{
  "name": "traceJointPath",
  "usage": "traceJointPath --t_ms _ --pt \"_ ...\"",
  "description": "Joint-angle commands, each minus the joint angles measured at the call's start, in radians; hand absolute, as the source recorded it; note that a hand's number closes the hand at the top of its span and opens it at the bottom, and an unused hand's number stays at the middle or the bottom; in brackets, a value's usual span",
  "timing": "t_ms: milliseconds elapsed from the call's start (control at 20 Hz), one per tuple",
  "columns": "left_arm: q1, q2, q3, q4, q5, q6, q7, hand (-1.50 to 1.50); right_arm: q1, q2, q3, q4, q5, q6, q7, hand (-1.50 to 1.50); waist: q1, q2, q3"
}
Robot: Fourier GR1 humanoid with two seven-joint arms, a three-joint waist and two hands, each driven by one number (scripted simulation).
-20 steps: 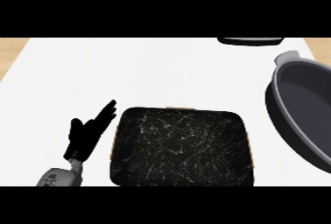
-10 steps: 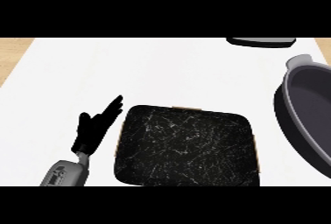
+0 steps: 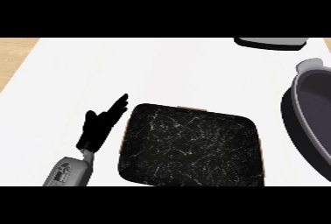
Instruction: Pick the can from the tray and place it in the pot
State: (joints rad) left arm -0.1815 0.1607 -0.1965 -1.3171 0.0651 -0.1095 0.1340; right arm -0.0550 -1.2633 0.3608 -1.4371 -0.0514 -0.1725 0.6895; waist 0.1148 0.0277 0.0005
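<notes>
left hand point(image 3: 98, 127) shifted right in view beside tray point(image 3: 194, 148), pot point(image 3: 310, 118) shifted right

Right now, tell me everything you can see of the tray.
The tray is a square slab with rounded corners, black with fine white marble-like veining and a thin tan edge showing at its far and right sides. It lies flat on the white counter, low in the view, its near edge cut off. No can shows on it. The left hand sits open just beside its left edge; contact cannot be told. The pot stands apart to its right.
</notes>
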Motion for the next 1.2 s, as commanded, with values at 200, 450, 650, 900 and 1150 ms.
traceJointPath --t_ms 200,450,650,900,1150 --pt "0.021 -0.016 0.009 -0.006 -0.02 0.043 0.021 0.0 -0.311 0.31 0.039 0.234 0.09 0.042 -0.034 -1.5 -0.047 -0.013 0.002" --pt "0.037 0.037 0.05 -0.008 0.016 -0.006 0.006 0.0 -0.396 0.401 -0.117 0.22 0.057 -0.202 -0.135 -1.5 -0.074 -0.023 0.002" --pt "0.067 0.035 0.058 -0.022 0.007 0.021 0.007 0.0 -0.388 0.459 -0.261 0.267 0.007 -0.368 -0.25 -1.5 -0.101 -0.028 0.003" --pt "0.108 0.033 0.06 0.01 0.006 0.004 -0.045 0.0 -0.332 0.442 -0.427 0.289 -0.047 -0.456 -0.365 -1.5 -0.126 -0.029 0.001" --pt "0.135 0.038 0.06 -0.042 -0.008 0.014 -0.036 0.0 -0.206 0.429 -0.623 0.268 -0.176 -0.394 -0.556 -1.5 -0.135 -0.032 0.001"
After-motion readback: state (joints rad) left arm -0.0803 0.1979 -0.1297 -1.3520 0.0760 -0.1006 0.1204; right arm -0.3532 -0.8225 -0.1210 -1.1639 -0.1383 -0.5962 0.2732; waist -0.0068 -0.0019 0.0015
